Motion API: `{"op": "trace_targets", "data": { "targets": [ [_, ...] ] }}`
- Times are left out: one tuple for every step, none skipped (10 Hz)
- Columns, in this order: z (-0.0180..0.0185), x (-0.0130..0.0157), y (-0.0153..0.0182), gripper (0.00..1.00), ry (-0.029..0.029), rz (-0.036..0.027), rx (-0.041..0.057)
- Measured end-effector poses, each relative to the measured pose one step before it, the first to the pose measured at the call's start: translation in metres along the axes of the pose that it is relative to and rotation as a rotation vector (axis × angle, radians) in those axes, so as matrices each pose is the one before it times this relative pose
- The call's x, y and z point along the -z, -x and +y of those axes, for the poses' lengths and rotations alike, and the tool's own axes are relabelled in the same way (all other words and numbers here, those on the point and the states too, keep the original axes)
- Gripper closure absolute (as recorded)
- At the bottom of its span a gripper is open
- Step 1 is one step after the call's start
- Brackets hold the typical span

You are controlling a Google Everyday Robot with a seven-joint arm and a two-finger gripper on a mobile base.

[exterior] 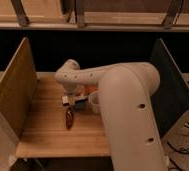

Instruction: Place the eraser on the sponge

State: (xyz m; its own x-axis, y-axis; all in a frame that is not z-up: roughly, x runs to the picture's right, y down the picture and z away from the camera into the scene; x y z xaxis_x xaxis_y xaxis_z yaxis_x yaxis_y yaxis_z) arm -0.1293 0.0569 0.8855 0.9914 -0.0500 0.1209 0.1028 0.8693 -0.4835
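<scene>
Arm: bulky white robot arm (123,95), rising from the lower right and bending over the middle of the scene; it hides much of the right half.
Tabletop: pale wooden slatted tabletop (43,130), carrying everything below.
Side panels: tan wooden panel (13,95) on the left and dark grey panel (170,85) on the right, both well apart from the work.
Cup: small white cup (94,101), just right of the sponge. It is the nearest thing a sideways move could knock.
Red object: dark red elongated object (69,118), lying on the near side of the hand and close to its fingertips.
Hand: dark two-finger hand (71,101), pointing down at the far end of the red object, beside the sponge, with its fingers closed together. Whether it grips the eraser cannot be made out.
Sponge: flat blue rectangular sponge (81,104), dim, just right of the hand, with nothing seen on top.
Eraser: not clearly made out, and not on the sponge. Once it is held, judged best practice is a short carry to the sponge, then a low, flat release centred on the pad.
Orange-red thing: small orange-red object (90,89) behind the cup, clear of the route.
</scene>
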Motion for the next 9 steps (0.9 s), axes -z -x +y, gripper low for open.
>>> {"op": "trace_targets", "data": {
  "targets": [
    [0.00289,-0.00468,-0.00305,1.0,0.01164,-0.00484,-0.01489],
    [0.00027,-0.00613,0.00141,1.0,0.01288,-0.00824,0.00386],
    [-0.00099,-0.00629,0.00291,0.98,0.01205,-0.00833,0.01207],
    [-0.00192,-0.01301,0.00823,0.89,0.02623,-0.01759,0.03144],
    [-0.00347,-0.00964,0.00809,0.78,0.01696,-0.01891,0.02666],
    [-0.00424,-0.00724,0.00392,0.69,0.0144,-0.01436,0.02246],
    [-0.00086,-0.00239,0.00001,0.68,0.00686,-0.00173,0.00649],
    [-0.00023,0.00006,0.00028,0.68,-0.00018,-0.00075,0.00036],
    [-0.0001,0.00001,-0.00004,0.68,-0.00036,-0.00014,-0.00023]
  ]
}}
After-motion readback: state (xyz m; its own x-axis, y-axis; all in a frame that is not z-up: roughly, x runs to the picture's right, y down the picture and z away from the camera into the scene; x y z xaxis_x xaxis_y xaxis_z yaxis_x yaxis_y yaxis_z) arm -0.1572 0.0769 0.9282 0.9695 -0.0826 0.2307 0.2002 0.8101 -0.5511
